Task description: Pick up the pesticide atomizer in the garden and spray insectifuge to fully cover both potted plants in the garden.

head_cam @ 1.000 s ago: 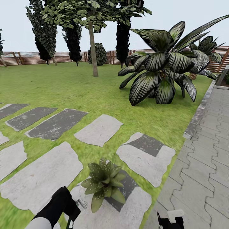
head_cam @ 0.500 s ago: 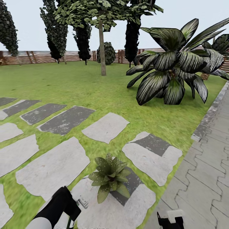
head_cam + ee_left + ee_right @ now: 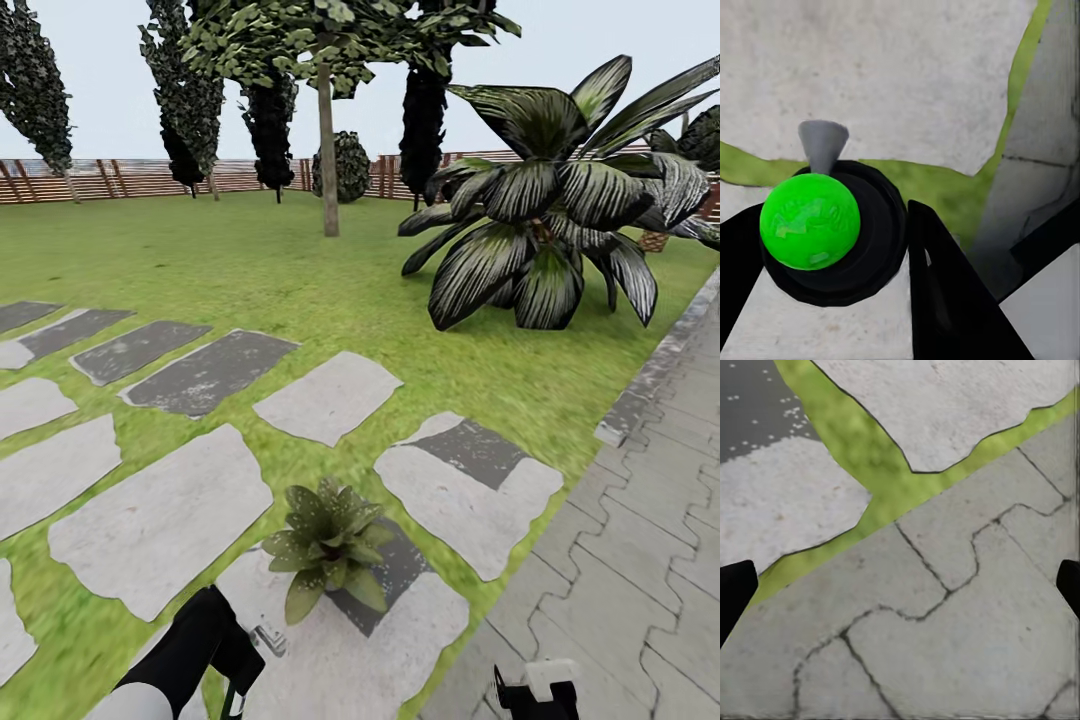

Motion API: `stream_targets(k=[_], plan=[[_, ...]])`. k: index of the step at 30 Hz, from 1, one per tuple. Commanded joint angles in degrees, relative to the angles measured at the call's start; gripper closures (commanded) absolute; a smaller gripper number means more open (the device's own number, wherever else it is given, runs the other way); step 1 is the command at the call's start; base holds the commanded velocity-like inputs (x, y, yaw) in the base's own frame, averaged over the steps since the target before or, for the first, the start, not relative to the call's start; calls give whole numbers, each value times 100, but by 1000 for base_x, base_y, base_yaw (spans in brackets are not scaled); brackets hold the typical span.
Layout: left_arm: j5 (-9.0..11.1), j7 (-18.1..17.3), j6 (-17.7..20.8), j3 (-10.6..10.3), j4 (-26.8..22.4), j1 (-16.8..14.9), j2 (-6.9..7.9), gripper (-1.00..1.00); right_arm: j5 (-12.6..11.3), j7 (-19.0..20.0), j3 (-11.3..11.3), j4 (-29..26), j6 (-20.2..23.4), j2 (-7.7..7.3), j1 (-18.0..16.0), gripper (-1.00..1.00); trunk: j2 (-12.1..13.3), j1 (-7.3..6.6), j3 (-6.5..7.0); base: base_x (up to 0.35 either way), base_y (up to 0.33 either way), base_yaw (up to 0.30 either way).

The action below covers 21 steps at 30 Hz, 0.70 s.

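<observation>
Atomizer [image 3: 825,232] sits clamped between the left gripper [image 3: 832,247] fingers, green body and grey nozzle pointing out over a stepping stone [image 3: 892,75]. Right gripper [image 3: 535,690] hangs wide and empty above the paving [image 3: 945,645]. One potted plant [image 3: 328,545] stands just ahead of the left gripper, leaves lightly flecked white. I'd lift the nozzle, aim at the rosette centre, then sweep outward across every leaf. Pot hidden under foliage.

A striped-leaf palm [image 3: 545,235] stands beside the paved path [image 3: 640,560].
</observation>
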Motion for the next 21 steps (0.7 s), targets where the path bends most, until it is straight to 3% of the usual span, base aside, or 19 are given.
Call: stream_targets(k=[1, 5, 13, 21], plan=[[-36, -43, 34, 37, -10, -2, -9, 100, -56, -7, 51, 0, -12, 0, -2, -100, -2, -3, -5, -198, -230, 0], [-36, -25, 45, 37, -10, -12, -10, 100, -56, -7, 52, 0, -12, -1, -2, -100, -2, -3, -5, -80, -108, 0], [-31, -19, 44, 37, -10, -17, -51, 100, -56, -7, 58, 0, -12, 2, -2, -100, -2, -3, -4, 239, -5, 0], [-87, -19, 34, 31, -10, -11, -119, 100, -56, -7, 59, 0, -12, 3, -2, -100, -2, -3, 57, 17, 0, 0]])
